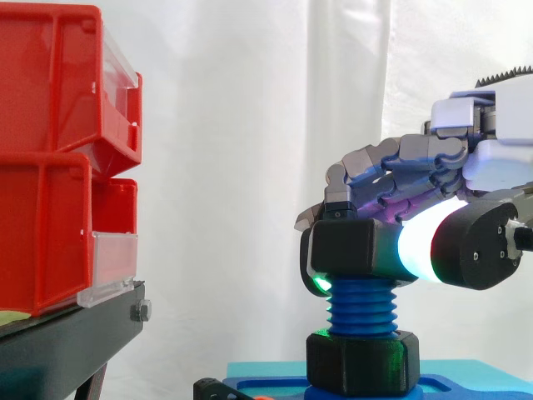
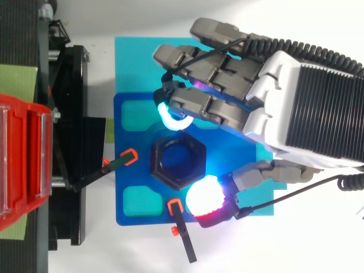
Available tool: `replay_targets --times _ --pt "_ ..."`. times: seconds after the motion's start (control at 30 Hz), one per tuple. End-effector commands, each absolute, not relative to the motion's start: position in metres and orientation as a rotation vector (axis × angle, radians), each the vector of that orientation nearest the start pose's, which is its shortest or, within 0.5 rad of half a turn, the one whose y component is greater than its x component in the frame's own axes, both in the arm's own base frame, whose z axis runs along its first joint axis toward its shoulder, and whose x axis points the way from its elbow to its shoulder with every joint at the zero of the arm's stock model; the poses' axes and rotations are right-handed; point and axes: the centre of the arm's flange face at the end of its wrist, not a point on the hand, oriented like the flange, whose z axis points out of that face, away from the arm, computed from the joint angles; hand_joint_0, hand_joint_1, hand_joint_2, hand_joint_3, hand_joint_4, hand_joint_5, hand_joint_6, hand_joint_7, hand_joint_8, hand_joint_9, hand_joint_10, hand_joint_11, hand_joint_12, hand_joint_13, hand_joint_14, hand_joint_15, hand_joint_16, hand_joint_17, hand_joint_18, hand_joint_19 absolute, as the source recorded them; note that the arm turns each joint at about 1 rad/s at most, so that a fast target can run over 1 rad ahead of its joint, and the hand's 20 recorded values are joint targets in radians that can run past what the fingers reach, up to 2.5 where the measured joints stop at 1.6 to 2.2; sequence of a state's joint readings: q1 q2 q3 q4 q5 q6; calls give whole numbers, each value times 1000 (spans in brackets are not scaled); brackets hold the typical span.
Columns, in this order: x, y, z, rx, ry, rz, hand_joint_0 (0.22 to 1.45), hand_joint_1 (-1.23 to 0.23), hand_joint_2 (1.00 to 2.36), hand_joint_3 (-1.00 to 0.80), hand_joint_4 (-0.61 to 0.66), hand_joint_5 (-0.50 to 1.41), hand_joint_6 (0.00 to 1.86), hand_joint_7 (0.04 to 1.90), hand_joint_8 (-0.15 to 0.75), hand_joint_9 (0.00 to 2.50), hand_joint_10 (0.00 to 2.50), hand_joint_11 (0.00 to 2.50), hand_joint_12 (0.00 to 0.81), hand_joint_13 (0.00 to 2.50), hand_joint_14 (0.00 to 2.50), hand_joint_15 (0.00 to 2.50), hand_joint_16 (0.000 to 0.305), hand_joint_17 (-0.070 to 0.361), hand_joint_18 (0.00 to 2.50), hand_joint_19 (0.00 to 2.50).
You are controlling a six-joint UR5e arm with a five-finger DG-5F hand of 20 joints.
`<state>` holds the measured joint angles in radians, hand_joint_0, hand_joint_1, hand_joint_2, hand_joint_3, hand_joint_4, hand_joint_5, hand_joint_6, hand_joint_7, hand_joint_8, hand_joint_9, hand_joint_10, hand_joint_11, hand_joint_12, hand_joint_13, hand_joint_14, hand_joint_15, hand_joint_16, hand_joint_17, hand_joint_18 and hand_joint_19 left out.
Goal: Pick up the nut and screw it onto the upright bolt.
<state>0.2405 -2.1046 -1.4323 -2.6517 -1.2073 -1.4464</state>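
- hand (image 2: 307, 96) clamped on black nut (image 1: 348, 247), thumb on one side, fingers on the other
- nut sits atop upright blue bolt (image 1: 363, 307), threads bare below it
- bolt stands on blue plate (image 2: 222, 151); red bins (image 1: 50, 150) well apart

"How does the hand (image 2: 296, 108) lie?"

"Level on the arm, back upward in the top view, reaching out ahead of the wrist."

"And the fingers (image 1: 375, 171)?"

"Curled forward and down, one tip glowing cyan. The thumb (image 2: 206, 196) stands opposite them, its pad glowing white. Between them they pinch the nut (image 2: 177, 161)."
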Motion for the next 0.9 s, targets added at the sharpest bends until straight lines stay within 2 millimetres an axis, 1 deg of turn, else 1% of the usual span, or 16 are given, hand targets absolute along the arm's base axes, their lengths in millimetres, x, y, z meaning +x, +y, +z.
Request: replay_targets --times 0.0,0.4,0.67,0.83,0.87 --pt "701 -3 287 210 1467 26 471 -552 1000 -500 336 -160 500 1242 318 393 0 0 391 529 0 0 52 116 474 7" --pt "702 -4 288 207 1463 21 469 -554 1000 -500 344 -160 501 1230 320 394 0 0 391 531 0 0 52 116 479 10" --pt "702 0 289 196 1457 19 467 -554 1000 -500 344 -161 501 1222 319 393 0 0 392 528 0 0 52 117 477 10" --pt "702 -2 289 193 1457 22 460 -556 1000 -500 348 -165 501 1175 322 392 0 0 396 527 0 0 52 118 475 11" --pt "702 -3 289 193 1457 21 453 -551 1000 -500 343 -173 502 1131 323 387 0 0 403 522 0 0 53 120 476 9"
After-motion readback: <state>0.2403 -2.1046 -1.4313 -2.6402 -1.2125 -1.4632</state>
